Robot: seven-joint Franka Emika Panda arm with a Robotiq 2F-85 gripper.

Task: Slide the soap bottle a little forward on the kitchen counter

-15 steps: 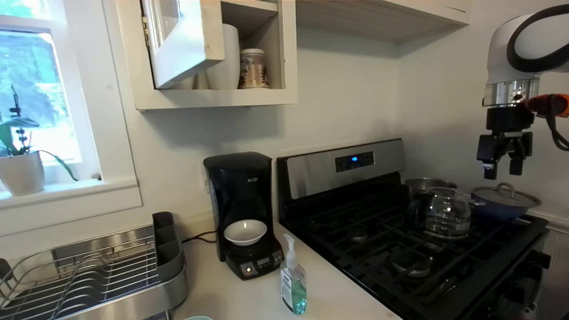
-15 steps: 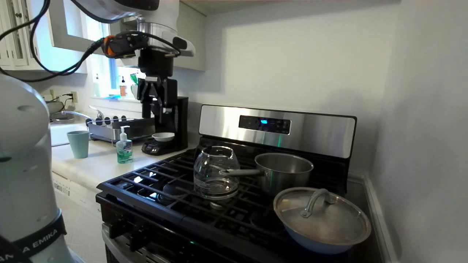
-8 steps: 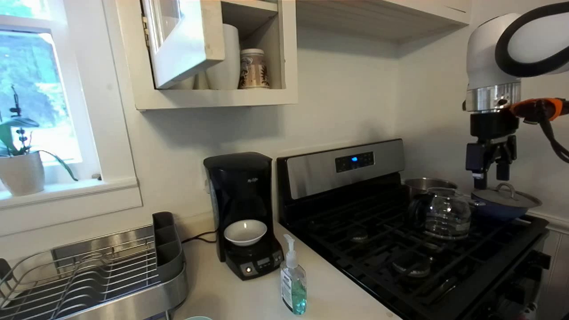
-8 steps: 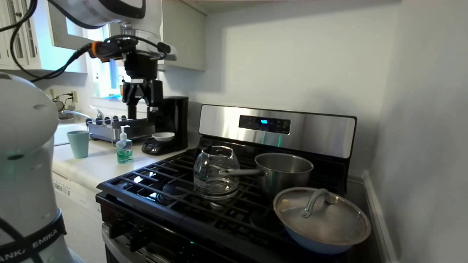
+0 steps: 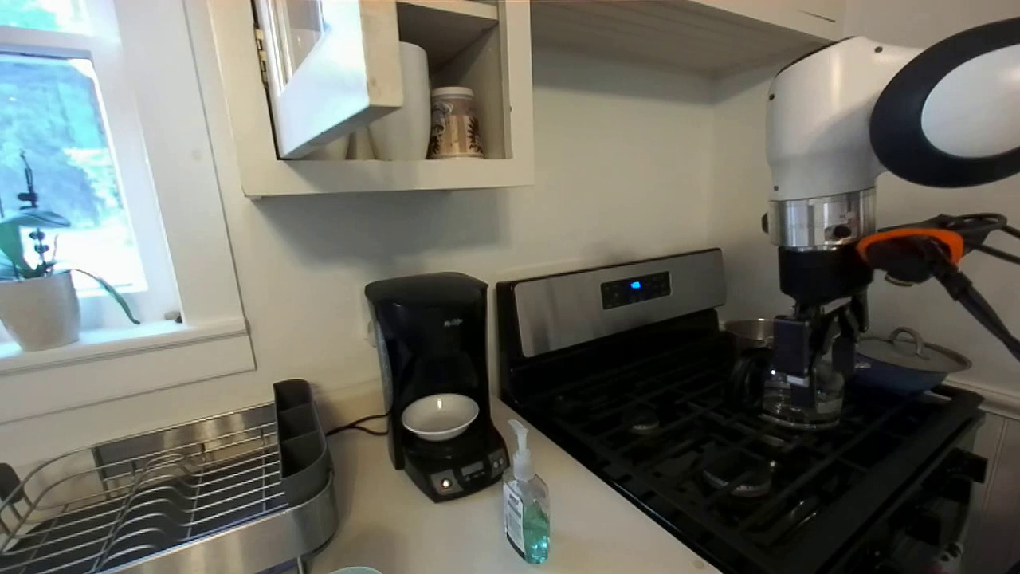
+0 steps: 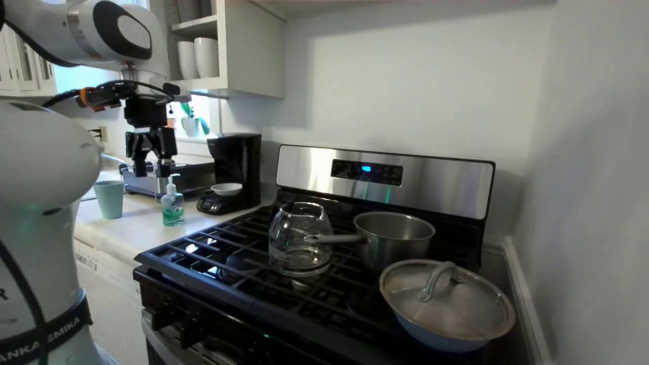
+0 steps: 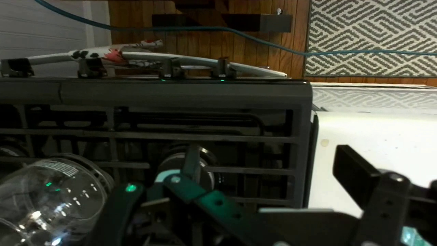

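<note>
Fingers [image 7: 355,176] of hard, angular black are held spread, a gap being shown between them in the wrist view; the jointed gripper [image 6: 152,170] is hung tips down in the air. The stove [image 6: 436,185] is backed with brushed steel and topped with black bar grates [image 7: 205,137]. Beside it, the counter [image 5: 606,534] is surfaced in smooth off-white. The rack [image 5: 295,522] is formed of bent wire and walled in shiny steel. The coffee maker [image 5: 430,343] is shaped as a tall, glossy black block with a flat top. On the grates are set a blue pan [image 6: 421,335] under a domed metal lid [image 6: 471,309], a straight-sided steel pot [image 6: 395,251] and a bulbous glass carafe [image 6: 299,223]. The bottle [image 5: 526,518] is placed upright on the counter, just beside the coffee maker and near the stove, apart from the gripper. Its slim, clear body is faced with a printed label [image 5: 514,518], partly filled with teal-green liquid [image 5: 539,538] and capped by a pale pump [image 5: 521,462] with a bent spout.
</note>
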